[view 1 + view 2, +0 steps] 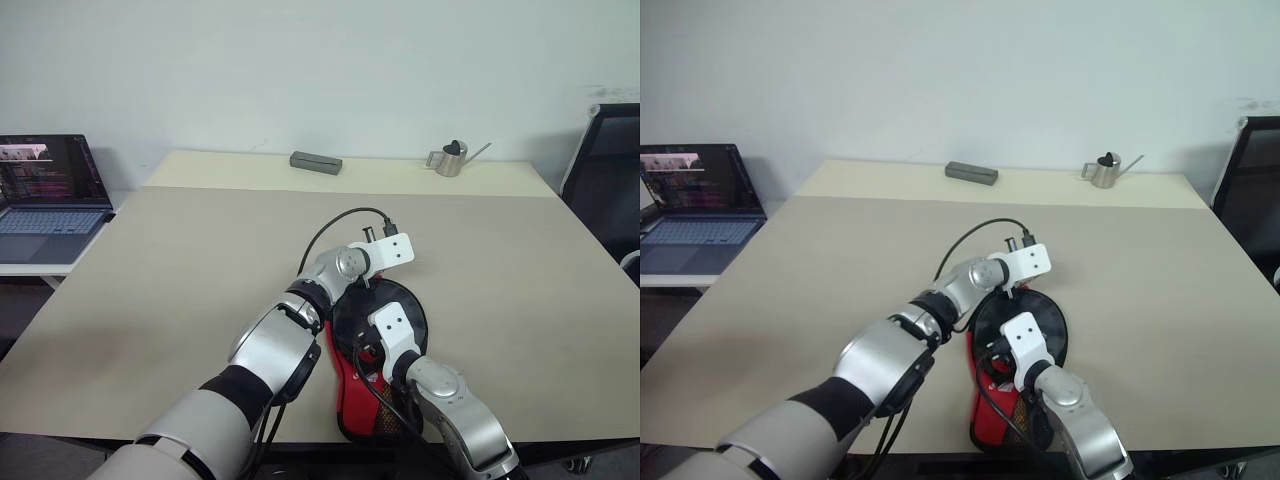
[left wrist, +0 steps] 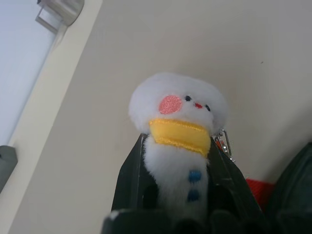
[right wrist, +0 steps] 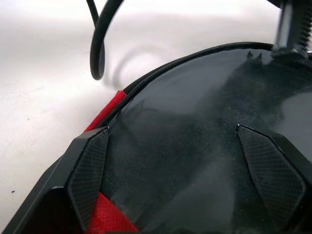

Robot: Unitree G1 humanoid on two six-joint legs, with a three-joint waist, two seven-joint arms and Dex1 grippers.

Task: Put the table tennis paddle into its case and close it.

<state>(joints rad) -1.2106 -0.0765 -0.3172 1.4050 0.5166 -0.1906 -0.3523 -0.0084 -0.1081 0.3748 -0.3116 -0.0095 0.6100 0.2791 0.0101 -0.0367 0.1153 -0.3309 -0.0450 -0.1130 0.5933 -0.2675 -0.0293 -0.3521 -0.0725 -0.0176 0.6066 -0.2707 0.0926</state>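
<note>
Nearest, the right gripper [image 3: 183,161] is held with its black fingers [image 3: 90,170] spread wide apart, and the red-and-black table tennis paddle [image 3: 195,136] case lies directly under and ahead of them, its black cover on top, at the table's near edge. Just beyond the right gripper, the left gripper [image 2: 178,161] is clamped on the case's white snowman charm [image 2: 178,126], the case's black fabric lying just beside it. Well past both grippers, a small grey box [image 1: 316,162] and a metal watering can [image 1: 452,158] are seen at the beige table's [image 1: 200,270] far edge.
</note>
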